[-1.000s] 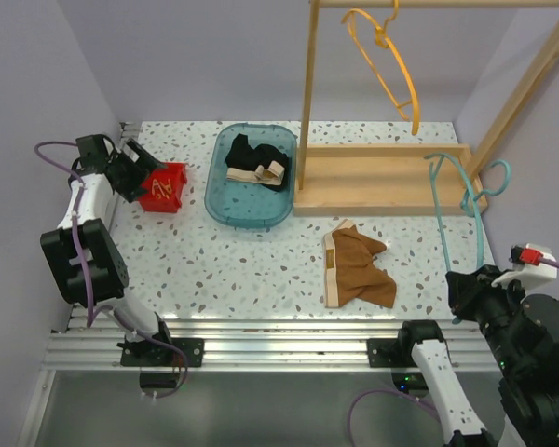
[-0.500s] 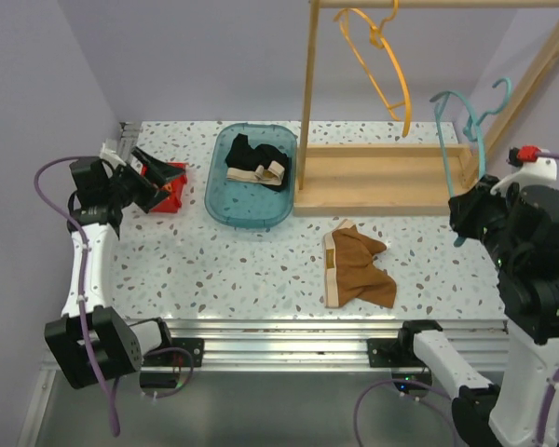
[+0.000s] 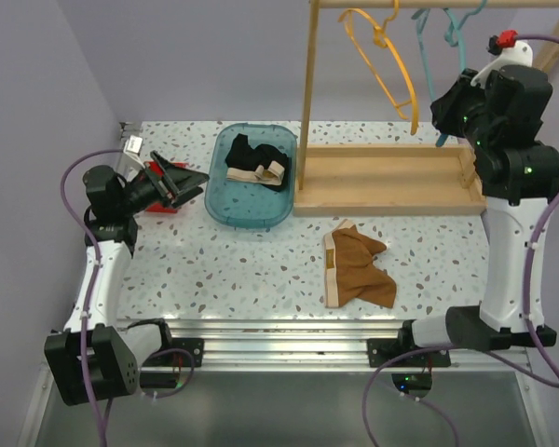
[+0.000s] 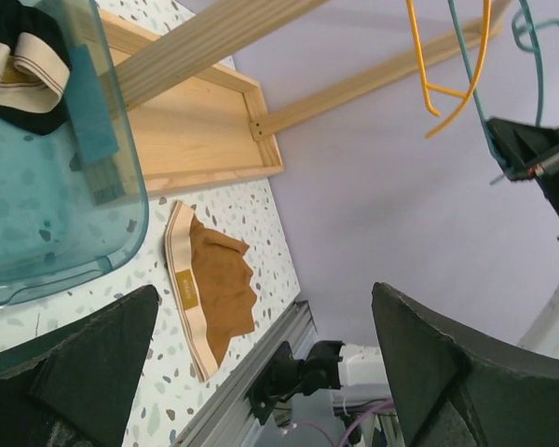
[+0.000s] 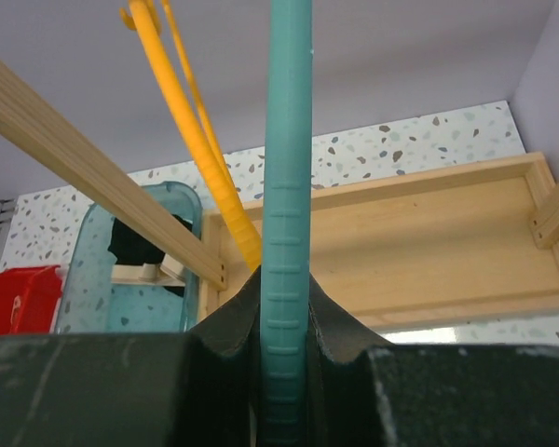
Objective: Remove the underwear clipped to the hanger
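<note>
The rust-brown underwear (image 3: 354, 268) (image 4: 214, 289) lies flat on the table, clipped to nothing. The black underwear (image 3: 254, 163) (image 4: 19, 65) (image 5: 135, 247), with its beige waistband, rests in the teal bin (image 3: 222, 200). My right gripper (image 3: 444, 110) (image 5: 286, 372) is raised high beside the rack's top rail and is shut on the bare teal hanger (image 3: 423, 47) (image 5: 287, 186). An orange hanger (image 3: 391, 65) (image 5: 191, 158) hangs empty on that rail. My left gripper (image 3: 182, 182) (image 4: 261, 372) hovers open at the far left, nothing between its fingers.
The wooden rack (image 3: 382, 177) has a tray-like base at the back right and an upright post (image 3: 307, 93) beside the bin. A red box (image 3: 158, 191) (image 5: 19, 298) sits by the left wall, behind my left gripper. Walls close in on both sides.
My right arm has carried the teal hanger from low at the table's right side up to the rack's rail. My left gripper has swung right, away from the red box, still open.
</note>
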Controlling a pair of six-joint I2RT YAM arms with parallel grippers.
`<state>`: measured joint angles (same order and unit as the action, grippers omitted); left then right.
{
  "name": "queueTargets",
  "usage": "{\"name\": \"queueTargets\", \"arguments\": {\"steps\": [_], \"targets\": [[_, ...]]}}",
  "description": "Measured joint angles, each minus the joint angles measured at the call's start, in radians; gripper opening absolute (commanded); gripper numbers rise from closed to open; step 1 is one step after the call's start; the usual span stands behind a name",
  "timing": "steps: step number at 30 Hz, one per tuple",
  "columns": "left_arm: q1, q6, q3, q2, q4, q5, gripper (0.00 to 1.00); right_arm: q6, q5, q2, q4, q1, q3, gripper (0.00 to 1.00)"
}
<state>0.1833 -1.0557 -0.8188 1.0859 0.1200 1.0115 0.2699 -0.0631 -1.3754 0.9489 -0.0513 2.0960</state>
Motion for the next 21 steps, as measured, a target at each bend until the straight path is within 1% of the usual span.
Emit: {"name": "queueTargets", "arguments": {"steps": [8, 13, 17, 18, 19, 21], "targets": [[-0.051, 0.020, 0.000, -0.011, -0.010, 0.034, 1.00, 0.026, 0.037, -0.154, -0.009, 0.000, 0.076, 0.00], [-0.066, 0.025, 0.000, -0.015, -0.006, 0.045, 1.00, 0.032, 0.046, -0.254, 0.000, 0.000, 0.182, 0.00], [-0.068, -0.015, 0.015, -0.015, 0.062, 0.074, 1.00, 0.044, 0.052, -0.291, 0.029, 0.000, 0.225, 0.00], [-0.069, -0.029, 0.017, -0.012, 0.080, 0.084, 1.00, 0.045, 0.053, -0.292, 0.036, 0.000, 0.225, 0.04], [-0.069, -0.044, 0.017, -0.010, 0.105, 0.092, 1.00, 0.045, 0.054, -0.292, 0.040, 0.000, 0.223, 0.14], [-0.074, -0.073, 0.017, 0.003, 0.159, 0.113, 1.00, 0.045, 0.053, -0.272, 0.031, 0.000, 0.187, 0.22]]}}
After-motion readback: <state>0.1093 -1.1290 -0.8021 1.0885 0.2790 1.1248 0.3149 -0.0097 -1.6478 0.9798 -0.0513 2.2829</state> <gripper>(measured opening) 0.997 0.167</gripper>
